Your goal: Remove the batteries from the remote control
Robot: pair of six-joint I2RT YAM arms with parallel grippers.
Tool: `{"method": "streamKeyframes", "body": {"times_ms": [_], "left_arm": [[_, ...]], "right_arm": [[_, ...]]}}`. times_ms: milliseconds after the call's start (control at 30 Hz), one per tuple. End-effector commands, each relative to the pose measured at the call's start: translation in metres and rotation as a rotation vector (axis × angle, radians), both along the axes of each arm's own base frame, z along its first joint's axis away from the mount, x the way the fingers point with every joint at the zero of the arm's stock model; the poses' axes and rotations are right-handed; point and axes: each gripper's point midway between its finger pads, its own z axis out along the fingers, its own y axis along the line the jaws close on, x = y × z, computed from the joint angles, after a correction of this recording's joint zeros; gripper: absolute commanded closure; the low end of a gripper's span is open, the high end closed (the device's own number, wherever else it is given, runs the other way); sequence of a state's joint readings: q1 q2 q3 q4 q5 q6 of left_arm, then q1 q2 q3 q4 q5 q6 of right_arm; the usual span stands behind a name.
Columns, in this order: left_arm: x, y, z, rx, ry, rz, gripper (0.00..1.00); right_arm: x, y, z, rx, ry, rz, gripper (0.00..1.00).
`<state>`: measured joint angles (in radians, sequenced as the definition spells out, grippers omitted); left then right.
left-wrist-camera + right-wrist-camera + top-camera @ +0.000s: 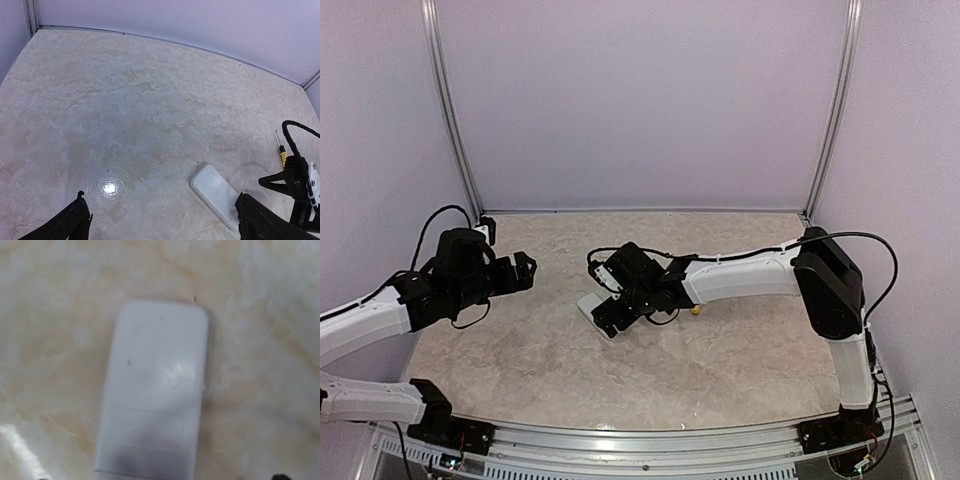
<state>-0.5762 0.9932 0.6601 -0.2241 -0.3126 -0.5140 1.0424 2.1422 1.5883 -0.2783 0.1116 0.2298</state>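
Note:
The remote control (588,306) lies flat on the table, a white slab, near the middle. It also shows in the left wrist view (214,191) and fills the right wrist view (155,390), plain face up, with faint seam lines across its near end. No batteries show in any view. My right gripper (608,318) hangs just above the remote's near end, jaws apart, holding nothing; only a dark tip (279,476) shows at that view's bottom edge. My left gripper (523,270) is open and empty, well left of the remote.
A yellow-handled screwdriver (695,310) lies right of the remote, partly under the right arm; it also shows in the left wrist view (281,152). Purple walls close the table at the back and sides.

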Motion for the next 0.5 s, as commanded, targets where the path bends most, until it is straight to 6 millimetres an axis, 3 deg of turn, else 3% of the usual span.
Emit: {"method": "streamKeyframes", "body": {"times_ms": [0, 233, 467], "left_arm": [[-0.001, 0.006, 0.008, 0.001, -0.044, 0.007, 0.01], [-0.002, 0.006, 0.009, 0.003, -0.058, 0.0, 0.01], [0.0, 0.005, 0.01, 0.013, -0.058, -0.002, 0.01]], "right_arm": [[-0.001, 0.002, -0.027, -0.024, 0.046, -0.008, 0.07], [-0.01, 0.002, -0.052, -0.06, 0.083, 0.001, 0.14], [-0.017, 0.0, -0.07, -0.119, 0.083, 0.035, 0.32]]}}
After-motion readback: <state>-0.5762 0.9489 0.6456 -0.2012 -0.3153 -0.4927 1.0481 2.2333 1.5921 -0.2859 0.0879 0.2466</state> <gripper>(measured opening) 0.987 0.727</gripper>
